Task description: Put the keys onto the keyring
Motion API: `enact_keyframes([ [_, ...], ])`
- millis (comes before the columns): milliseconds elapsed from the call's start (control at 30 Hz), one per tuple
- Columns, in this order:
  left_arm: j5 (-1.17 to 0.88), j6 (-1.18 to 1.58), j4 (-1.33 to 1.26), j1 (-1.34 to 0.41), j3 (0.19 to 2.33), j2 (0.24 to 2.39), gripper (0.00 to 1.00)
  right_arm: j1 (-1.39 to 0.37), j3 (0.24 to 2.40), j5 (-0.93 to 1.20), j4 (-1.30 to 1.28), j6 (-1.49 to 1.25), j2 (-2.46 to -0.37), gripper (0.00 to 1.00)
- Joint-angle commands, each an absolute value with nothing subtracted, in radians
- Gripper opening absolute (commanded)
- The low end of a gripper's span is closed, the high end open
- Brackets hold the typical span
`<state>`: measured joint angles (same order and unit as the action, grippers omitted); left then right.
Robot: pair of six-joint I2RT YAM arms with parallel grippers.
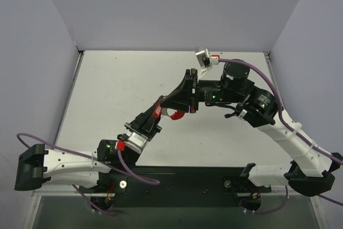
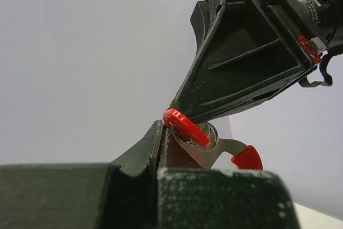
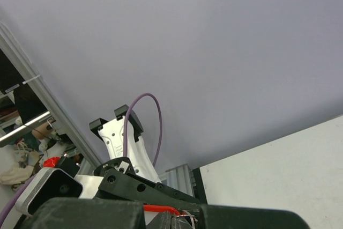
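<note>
Above the table [image 1: 107,95], left gripper [image 2: 161,142] and right gripper [image 2: 179,108] meet tip to tip; both sets of jaws are clamped on the red keyring [image 2: 187,128], held clear of the surface.

Your workspace: a pale table boxed in by three plain walls.

You have a white table [image 1: 118,89] running back to a grey-lavender back wall [image 1: 177,9]. A left wall [image 1: 32,79] and a right wall [image 1: 316,52] of the same flat colour close the sides. The light is soft and even, leaving only faint shadows on the tabletop. A black rail [image 1: 182,178] lines the near edge. In the right wrist view a metal frame [image 3: 24,65] edges the enclosure, and beyond it you glimpse dim clutter, possibly lab gear, too blurred to name.
</note>
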<state>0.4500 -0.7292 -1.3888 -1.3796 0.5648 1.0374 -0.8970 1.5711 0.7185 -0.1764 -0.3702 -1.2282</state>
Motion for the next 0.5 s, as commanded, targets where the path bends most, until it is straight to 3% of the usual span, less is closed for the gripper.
enact_keyframes([
  [0, 0.452, -0.788, -1.301, -1.382, 0.611, 1.100, 0.00, -0.948, 1.563, 0.838, -0.149, -0.394, -1.227, 0.01],
  [467, 0.437, -0.844, -1.292, -1.381, 0.586, 1.057, 0.00, -0.950, 1.534, 0.893, -0.120, -0.357, -1.186, 0.33],
])
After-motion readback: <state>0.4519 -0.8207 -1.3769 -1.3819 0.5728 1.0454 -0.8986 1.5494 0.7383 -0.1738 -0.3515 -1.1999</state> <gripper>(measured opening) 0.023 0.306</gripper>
